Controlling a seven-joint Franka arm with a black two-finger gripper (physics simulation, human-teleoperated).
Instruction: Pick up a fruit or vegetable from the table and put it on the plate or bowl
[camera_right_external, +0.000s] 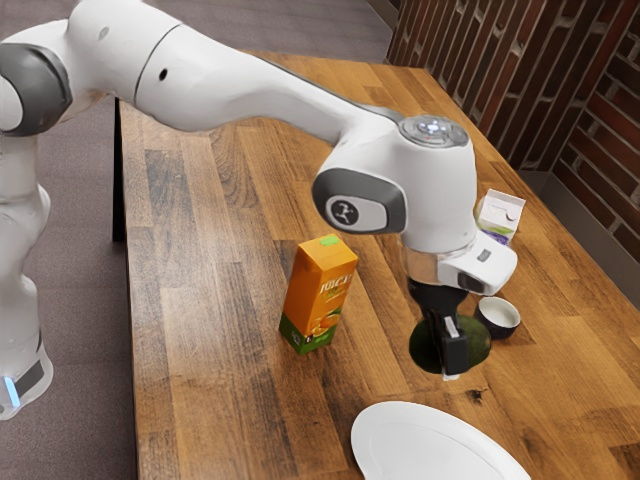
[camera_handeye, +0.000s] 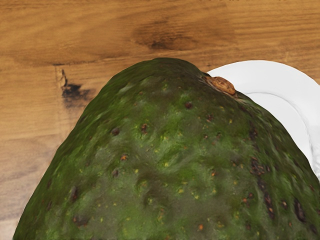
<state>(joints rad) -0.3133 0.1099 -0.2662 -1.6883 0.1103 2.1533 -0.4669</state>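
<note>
- The avocado (camera_handeye: 170, 165) sits squarely between the fingers, its stem end turned toward the plate (camera_handeye: 280, 95).
- The gripper (camera_right_external: 450, 350) is clamped on the avocado's sides, clear above the table (camera_right_external: 220, 220), probably for a firm hold across its width.
- The plate lies near the fingers, so the carry looks short.
- The juice carton (camera_right_external: 318, 295) stands apart from the fingers, out of the way.

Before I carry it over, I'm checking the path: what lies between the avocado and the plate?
Just bare wooden table, as the exterior view shows. Nothing stands between the avocado and the plate.
</note>
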